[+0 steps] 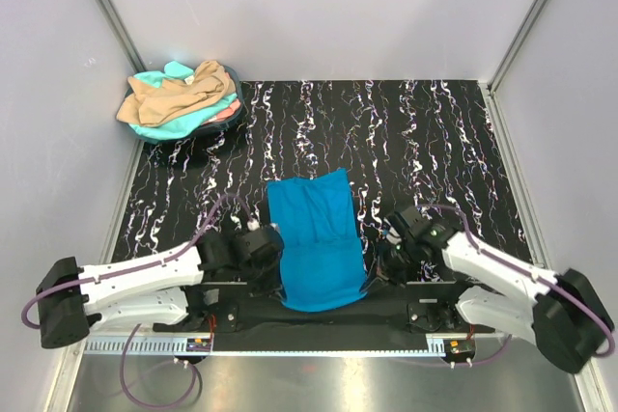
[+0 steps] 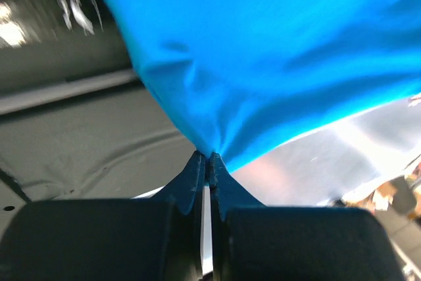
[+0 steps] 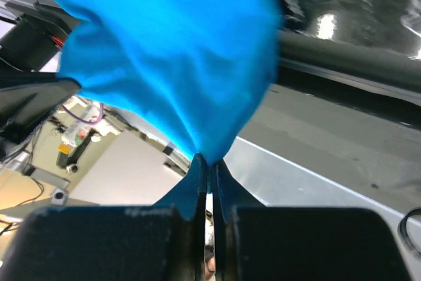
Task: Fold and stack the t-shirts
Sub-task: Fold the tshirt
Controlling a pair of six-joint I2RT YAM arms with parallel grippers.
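Note:
The bright blue t-shirt (image 1: 315, 238) lies in a long strip down the middle of the black marbled table, its near end lifted at the front edge. My left gripper (image 1: 275, 260) is shut on its near left corner, and the cloth (image 2: 263, 51) fans out from the pinched fingertips (image 2: 197, 169). My right gripper (image 1: 375, 269) is shut on its near right corner, the cloth (image 3: 171, 57) hanging from the closed fingertips (image 3: 200, 172). The tan-beige shirt (image 1: 174, 94), the mint-turquoise shirt (image 1: 179, 125) and a bit of the coral-pink shirt (image 1: 225, 113) lie heaped at the far left.
The heap of shirts sits in a dark basket (image 1: 208, 142) in the far left corner. White walls close in the table on three sides. A metal rail (image 1: 309, 346) runs along the front edge by the arm bases.

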